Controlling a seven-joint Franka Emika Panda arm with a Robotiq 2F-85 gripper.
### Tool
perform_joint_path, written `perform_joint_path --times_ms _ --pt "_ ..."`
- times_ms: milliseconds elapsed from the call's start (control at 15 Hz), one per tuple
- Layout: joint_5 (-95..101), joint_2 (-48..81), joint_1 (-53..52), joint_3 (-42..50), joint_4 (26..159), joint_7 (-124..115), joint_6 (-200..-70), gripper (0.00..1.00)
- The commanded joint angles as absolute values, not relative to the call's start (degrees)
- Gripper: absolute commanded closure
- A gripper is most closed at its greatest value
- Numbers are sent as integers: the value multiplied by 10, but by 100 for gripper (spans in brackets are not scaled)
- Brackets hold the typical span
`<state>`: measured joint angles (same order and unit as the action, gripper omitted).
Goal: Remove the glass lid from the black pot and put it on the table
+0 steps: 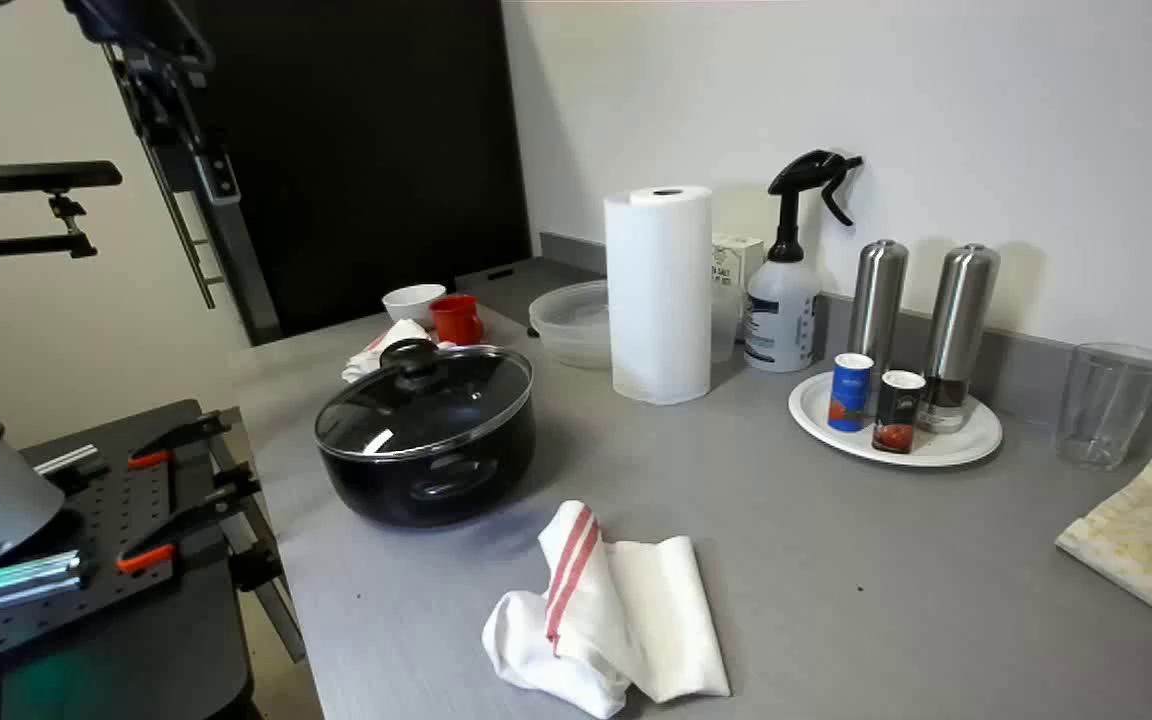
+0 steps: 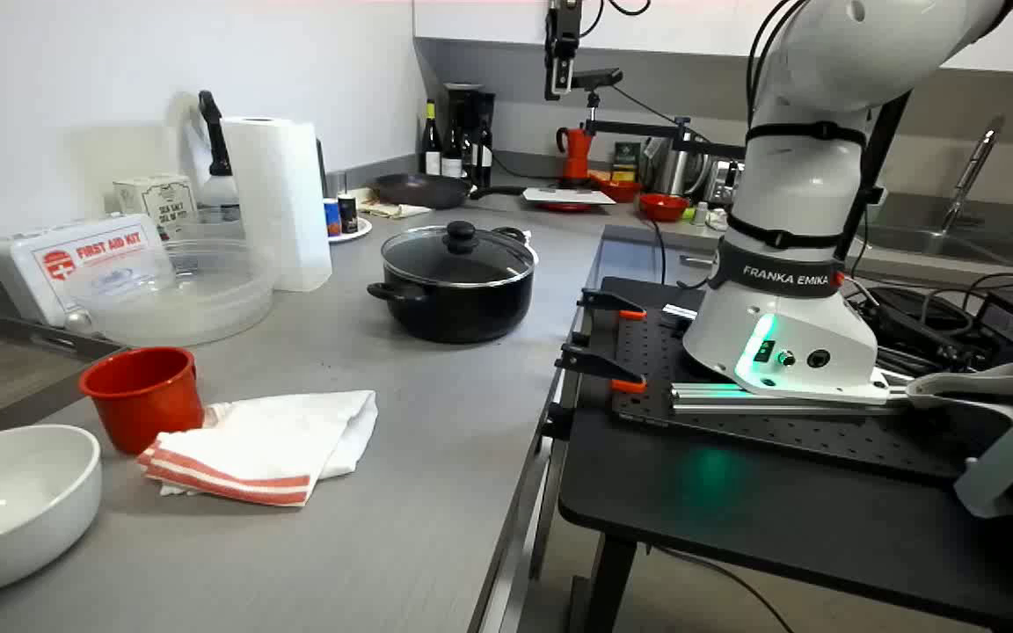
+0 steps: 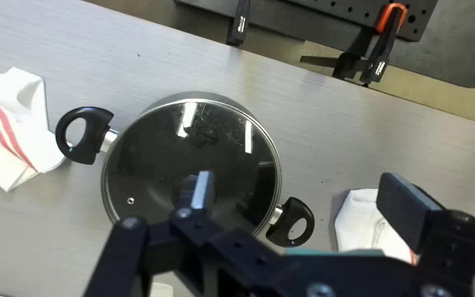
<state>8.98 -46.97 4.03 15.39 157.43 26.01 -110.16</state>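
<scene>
The glass lid point(image 1: 466, 385) with its metal rim and dark knob sits flat on the black pot point(image 1: 431, 495). Both exterior views show this lid point(image 2: 419, 255) and pot point(image 2: 462, 312). The pot stands on the grey table point(image 1: 786, 560), near its edge. In the wrist view, the lid point(image 3: 171, 144) is seen from above, with one finger hiding most of the knob. My gripper point(image 3: 302, 192) is open and empty, its fingers wide apart. In an exterior view, the gripper point(image 2: 561, 79) hangs high above the table, apart from the lid.
A striped white cloth point(image 1: 616, 610) lies on one side of the pot; another cloth point(image 2: 269, 440) lies on the other, by a red mug point(image 2: 144, 396) and white bowl point(image 2: 14, 510). A paper-towel roll point(image 1: 658, 300) stands behind, near a plate point(image 1: 971, 430) with shakers.
</scene>
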Motion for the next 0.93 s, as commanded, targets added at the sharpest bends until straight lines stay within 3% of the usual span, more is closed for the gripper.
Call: perform_joint_path --times_ms 0,533,867 --pt "89 -470 41 153 1573 260 -1100 0" --pt "90 -462 40 152 1571 257 -1108 0" --pt "84 -389 33 139 1557 224 -1178 0"
